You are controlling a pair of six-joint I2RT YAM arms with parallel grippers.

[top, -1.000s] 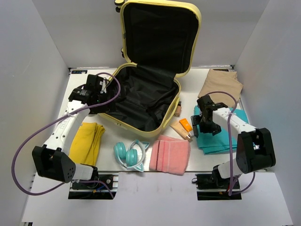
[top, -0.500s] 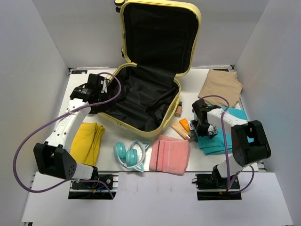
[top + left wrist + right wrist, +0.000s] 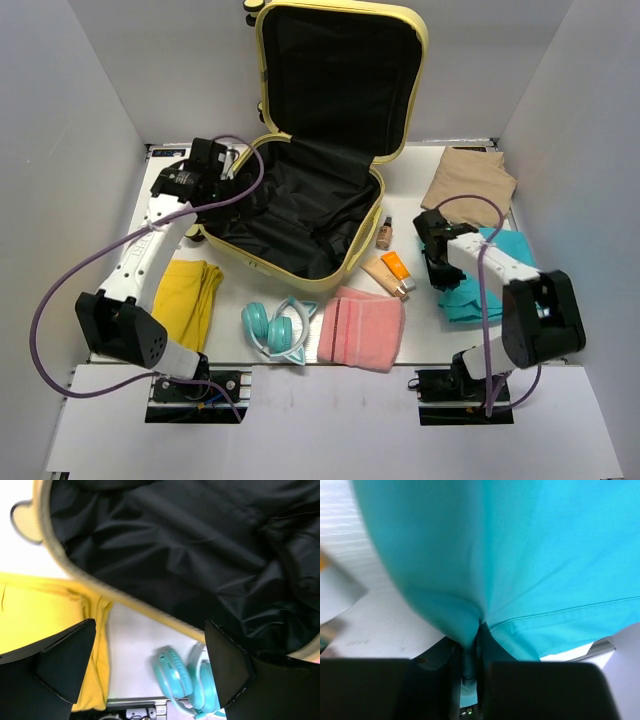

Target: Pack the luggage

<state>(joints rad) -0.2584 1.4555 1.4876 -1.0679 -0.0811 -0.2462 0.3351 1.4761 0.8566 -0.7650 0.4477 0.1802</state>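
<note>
The luggage [image 3: 292,269], a pale yellow suitcase, lies open at the back of the table, its lid upright and its black lining [image 3: 190,545] bare. My left gripper [image 3: 222,172] hovers open over its left rim [image 3: 125,601], nothing between the fingers [image 3: 65,665]. At the right, my right gripper [image 3: 440,262] is shut on the left edge of a folded teal cloth [image 3: 482,290]. In the right wrist view the teal cloth [image 3: 530,555] bunches up between the closed jaws of the gripper [image 3: 470,652].
A yellow cloth [image 3: 185,300], teal headphones [image 3: 275,328] and a pink towel [image 3: 362,328] lie along the front. An orange tube [image 3: 390,272] and a small bottle [image 3: 384,233] sit beside the suitcase's right side. A beige cloth [image 3: 470,178] lies at the back right. Grey walls close in both sides.
My right gripper has closed on the teal cloth's left edge. My left gripper has drifted slightly toward the back along the suitcase rim, still open.
</note>
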